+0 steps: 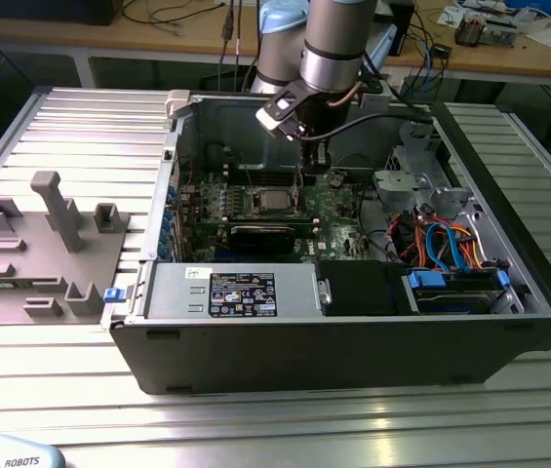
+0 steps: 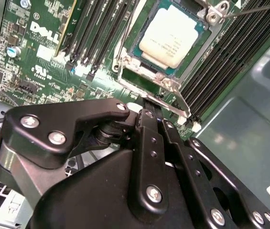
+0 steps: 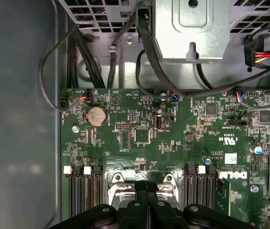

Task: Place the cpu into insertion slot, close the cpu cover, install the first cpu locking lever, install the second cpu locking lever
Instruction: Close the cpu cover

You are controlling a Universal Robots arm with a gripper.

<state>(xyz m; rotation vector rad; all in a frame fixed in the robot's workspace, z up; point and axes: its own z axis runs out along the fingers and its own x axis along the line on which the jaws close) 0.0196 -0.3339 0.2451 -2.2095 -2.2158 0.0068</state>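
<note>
The cpu (image 2: 173, 33) is seen lying flat in the insertion slot (image 1: 256, 203), in the upper middle of the second wrist view, so the first step is judged as done. The cpu cover (image 2: 144, 76) appears to be still raised, with its metal frame standing at the side of the chip; this step is judged as left to do. A thin wire lever (image 2: 256, 7) is seen running to the upper right corner of that view, and it cannot be told whether it is locked. The two lever steps are therefore taken as left to do. The hand (image 2: 155, 117) is held just at the near edge of the cover, its fingers brought together with nothing seen between them.

In the exterior view the open computer case (image 1: 353, 331) is laid on a desk (image 1: 255, 419) of ribbed aluminium. A grey holder (image 1: 31, 253) is placed at the left of the frame. A second, wooden desk (image 1: 158, 44) with cables is seen along the top edge.
</note>
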